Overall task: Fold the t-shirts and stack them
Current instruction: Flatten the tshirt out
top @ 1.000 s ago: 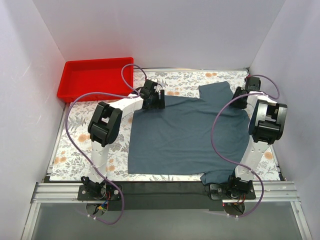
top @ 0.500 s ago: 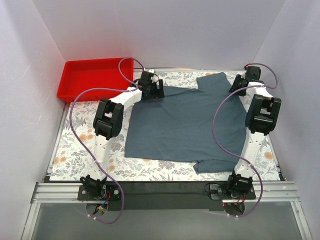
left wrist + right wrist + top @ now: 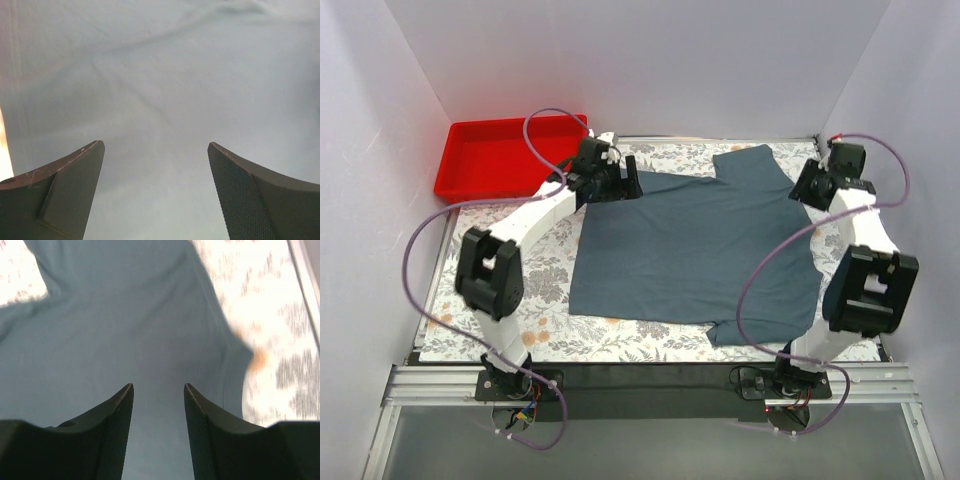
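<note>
One slate blue-grey t-shirt (image 3: 695,250) lies spread flat on the flowered table cover, a sleeve at the far side and one at the near right. My left gripper (image 3: 628,180) hovers open over its far-left corner; in the left wrist view the shirt (image 3: 165,85) fills the frame between my wide-apart fingers (image 3: 156,146). My right gripper (image 3: 807,187) is open above the shirt's far-right edge; the right wrist view shows cloth (image 3: 125,330) and its hem between my fingers (image 3: 159,387). Neither gripper holds cloth.
A red tray (image 3: 505,158) stands at the far left, beyond the left arm. The flowered table cover (image 3: 470,290) shows bare left of the shirt. White walls close in on three sides. Purple cables loop from both arms.
Both grippers have let go of the shirt's far corners and lifted off outward. The shirt was drawn away from the near edge a second ago and now lies still.
</note>
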Tool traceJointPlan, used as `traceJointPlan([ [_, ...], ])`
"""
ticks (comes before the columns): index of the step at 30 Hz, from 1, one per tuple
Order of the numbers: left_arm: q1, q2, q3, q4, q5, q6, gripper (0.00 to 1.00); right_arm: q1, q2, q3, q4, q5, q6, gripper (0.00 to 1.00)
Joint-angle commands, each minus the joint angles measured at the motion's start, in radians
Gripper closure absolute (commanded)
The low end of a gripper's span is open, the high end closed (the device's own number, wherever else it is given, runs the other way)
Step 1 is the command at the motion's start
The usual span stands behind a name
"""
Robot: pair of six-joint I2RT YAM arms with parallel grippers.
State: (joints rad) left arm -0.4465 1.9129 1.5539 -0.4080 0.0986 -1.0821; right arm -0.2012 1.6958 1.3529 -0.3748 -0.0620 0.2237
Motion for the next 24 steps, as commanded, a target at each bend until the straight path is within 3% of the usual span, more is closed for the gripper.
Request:
traceJointPlan([
  [1, -0.037, -0.178, -0.148, -0.064, 0.012, -0.025, 0.22, 0.003, -0.116, -0.174, -0.084, 0.048, 0.042, 0.55],
  [3, -0.041, -0.257, -0.28, -0.066, 0.024, -0.053, 0.22, 0.005, -0.179, -0.262, -0.114, 0.036, 0.046, 0.55],
  [8, -0.057, -0.325, -0.44, -0.046, 0.029, -0.081, 0.22, 0.003, -0.268, -0.399, -0.138, 0.04, 0.049, 0.55],
  [13, -0.061, -0.292, -0.489, -0.038, 0.032, -0.084, 0.22, 0.005, -0.254, -0.446, -0.136, 0.057, 0.049, 0.56],
  [24, -0.061, -0.157, -0.505, 0.028, -0.023, -0.145, 0.25, 0.003, -0.065, -0.414, -0.073, 0.1, 0.069, 0.56],
])
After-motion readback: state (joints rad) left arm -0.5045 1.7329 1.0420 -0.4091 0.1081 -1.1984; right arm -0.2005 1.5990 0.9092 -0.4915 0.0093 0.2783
